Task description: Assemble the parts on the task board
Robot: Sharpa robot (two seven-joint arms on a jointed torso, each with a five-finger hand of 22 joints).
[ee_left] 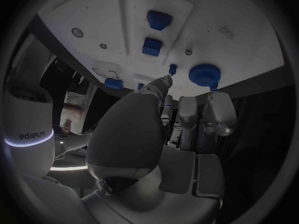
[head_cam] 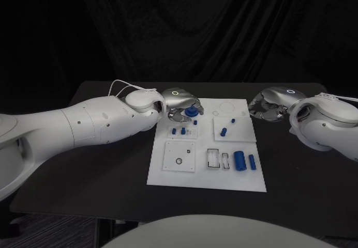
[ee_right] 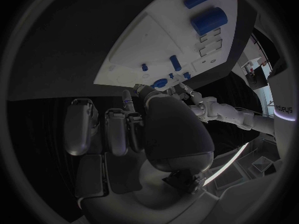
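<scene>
The white task board (head_cam: 168, 173) lies in the middle of the table. My left hand (head_cam: 177, 99) hovers over its far left corner, fingers spread, their tips close to a round blue toothed part (head_cam: 192, 111) (ee_left: 202, 74) standing on the board. I cannot tell whether they touch it. A small blue peg (ee_left: 172, 68) stands just past the thumb (ee_left: 163, 83). My right hand (head_cam: 270, 103) (ee_right: 156, 129) hangs off the board's far right corner with nothing in it. A thick blue cylinder (head_cam: 239, 160) (ee_right: 209, 20) and a slimmer one (head_cam: 252, 161) lie at the near right.
Small blue pegs (head_cam: 177, 131) stand in the board's left half, and two more (head_cam: 224, 132) on the raised square to the right. Empty slots (head_cam: 214, 158) sit beside the cylinders. Black table (head_cam: 97, 175) lies bare on both sides of the board.
</scene>
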